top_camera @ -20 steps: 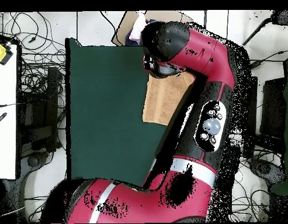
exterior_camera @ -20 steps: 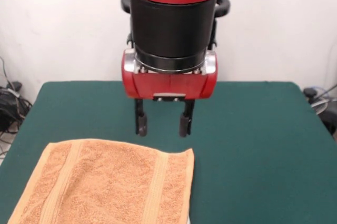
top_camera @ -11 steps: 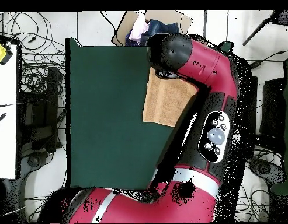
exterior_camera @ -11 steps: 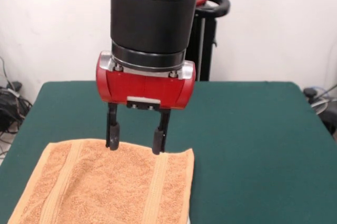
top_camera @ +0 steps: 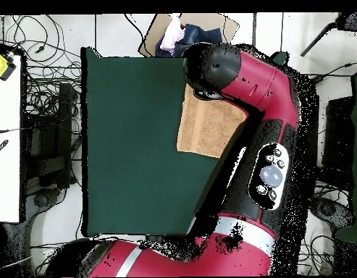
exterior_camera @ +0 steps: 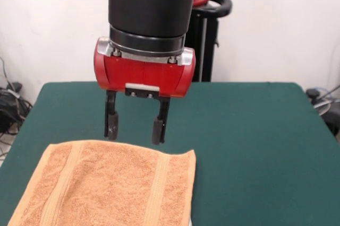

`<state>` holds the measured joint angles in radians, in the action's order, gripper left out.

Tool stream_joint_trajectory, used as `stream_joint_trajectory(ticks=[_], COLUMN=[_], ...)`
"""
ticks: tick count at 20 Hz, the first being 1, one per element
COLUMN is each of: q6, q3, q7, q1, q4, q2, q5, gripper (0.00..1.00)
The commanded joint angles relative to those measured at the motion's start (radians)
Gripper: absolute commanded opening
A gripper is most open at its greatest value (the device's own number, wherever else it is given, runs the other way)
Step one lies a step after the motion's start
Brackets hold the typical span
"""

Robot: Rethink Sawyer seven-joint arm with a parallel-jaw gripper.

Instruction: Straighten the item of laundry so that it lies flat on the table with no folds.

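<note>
Small orange-tan terry-cloth towel [exterior_camera: 109,186] lies in the lower left of the front view, on the large dark green felt-topped table [exterior_camera: 249,146]. Its near part runs off the bottom edge of the frame, so that end cannot be checked. The visible part looks spread in one layer: two flat woven bands run across it and the far edge is fairly straight. The corner at lower centre is a touch raised or curled. No tag seen.

Red and black gripper [exterior_camera: 134,129] hangs over the towel's far edge, left of frame centre. Its two dark fingers [exterior_camera: 111,124] are spread apart with nothing between them, and the tips sit just above the cloth, not touching as far as the front view shows.

In the overhead view the red arm [top_camera: 246,94] covers much of the towel [top_camera: 199,130], which sits at the table's right side, upper middle of the frame. The gripper itself is hidden there.

Step in hand, by my judgement: a pass at the far edge, either about to pinch or between touches.

Next move calls for:
- settling on the curled corner or the unseen near edge
- a low pinch on the hem
- an outward pull
</note>
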<state>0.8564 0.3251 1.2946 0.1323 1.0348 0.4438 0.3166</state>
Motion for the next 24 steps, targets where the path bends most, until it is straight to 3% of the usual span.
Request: stream_joint_trajectory(ticks=[1,9,24], q6=[0.050,0.012,-0.304], q3=[-0.080,-0.078,-0.114], q7=[0.186,0.197,0.155], q1=[-0.004,-0.013,-0.032], q4=[0.093,0.090,0.361], q2=[-0.031,-0.041,0.094], q5=[-0.019,-0.023,-0.054], gripper=[1.00,1.00,1.00])
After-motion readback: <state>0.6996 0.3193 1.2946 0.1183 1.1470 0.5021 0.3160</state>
